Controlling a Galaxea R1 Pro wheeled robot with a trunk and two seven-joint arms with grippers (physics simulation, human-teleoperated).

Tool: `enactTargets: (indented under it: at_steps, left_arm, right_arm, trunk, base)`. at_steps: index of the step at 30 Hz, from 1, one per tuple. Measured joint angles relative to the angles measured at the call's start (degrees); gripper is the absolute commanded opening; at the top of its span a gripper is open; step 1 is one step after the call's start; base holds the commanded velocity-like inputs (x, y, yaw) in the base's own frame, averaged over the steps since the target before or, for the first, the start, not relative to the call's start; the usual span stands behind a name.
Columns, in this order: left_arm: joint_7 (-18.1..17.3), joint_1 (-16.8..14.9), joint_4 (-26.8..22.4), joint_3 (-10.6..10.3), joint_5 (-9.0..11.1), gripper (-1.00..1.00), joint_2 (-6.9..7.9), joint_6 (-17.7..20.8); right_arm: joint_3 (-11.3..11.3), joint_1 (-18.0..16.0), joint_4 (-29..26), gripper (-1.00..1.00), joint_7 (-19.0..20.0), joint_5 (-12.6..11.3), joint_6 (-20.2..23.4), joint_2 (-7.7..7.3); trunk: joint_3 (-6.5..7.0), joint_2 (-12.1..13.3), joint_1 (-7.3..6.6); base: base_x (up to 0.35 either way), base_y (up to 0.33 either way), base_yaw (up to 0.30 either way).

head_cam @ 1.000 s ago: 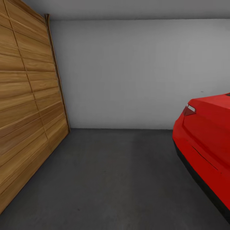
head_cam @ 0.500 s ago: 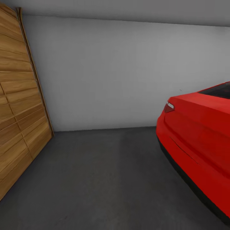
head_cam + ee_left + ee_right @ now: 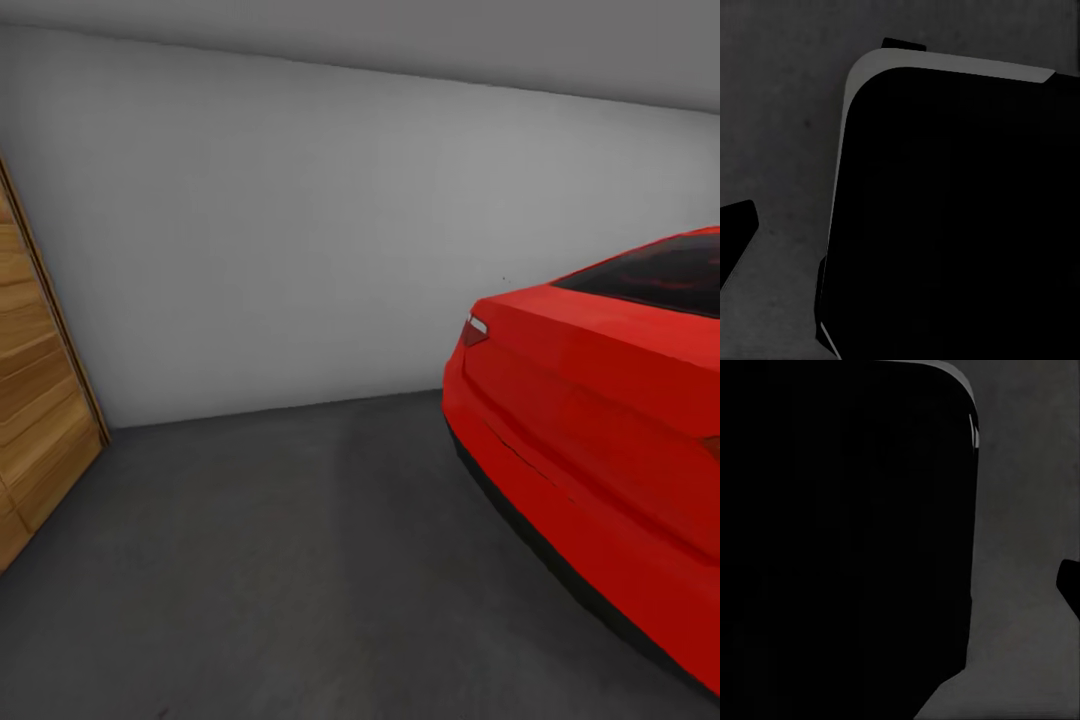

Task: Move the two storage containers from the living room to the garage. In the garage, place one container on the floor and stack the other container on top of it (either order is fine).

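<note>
I am in the garage, looking at its dark grey concrete floor [image 3: 300,560] and a plain light-grey wall [image 3: 280,250]. The two storage containers are out of view. In the left wrist view a dark fingertip [image 3: 735,232] pokes in at the picture's edge over the concrete floor [image 3: 780,112], beside a large black rounded part of my own body [image 3: 960,225]. The right wrist view is much the same, with a black bulk [image 3: 840,540] and a small dark fingertip [image 3: 1071,585] at the edge. Nothing shows between the fingers.
A shiny red car [image 3: 600,420] takes up the right side, its rear corner reaching toward the middle of the floor. The honey-brown plank door [image 3: 40,420] stands at the far left. Bare concrete lies between door and car.
The head view has swung to the right: the plank door has slid toward the left edge and more of the red car has come into the picture. Nothing in the room itself has moved.
</note>
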Motion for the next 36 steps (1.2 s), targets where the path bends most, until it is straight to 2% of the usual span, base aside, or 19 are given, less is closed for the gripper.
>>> enactTargets:
  at_steps: [36]
  left_arm:
    - [0.0,0.0,0.0,0.0,0.0,1.0,0.0,-0.01]
  right_arm:
    - [0.0,0.0,-0.01,1.0,0.0,0.05,0.0,-0.02]
  trunk:
    - [0.0,0.0,0.0]
  base:
    - [0.0,0.0,-0.3]
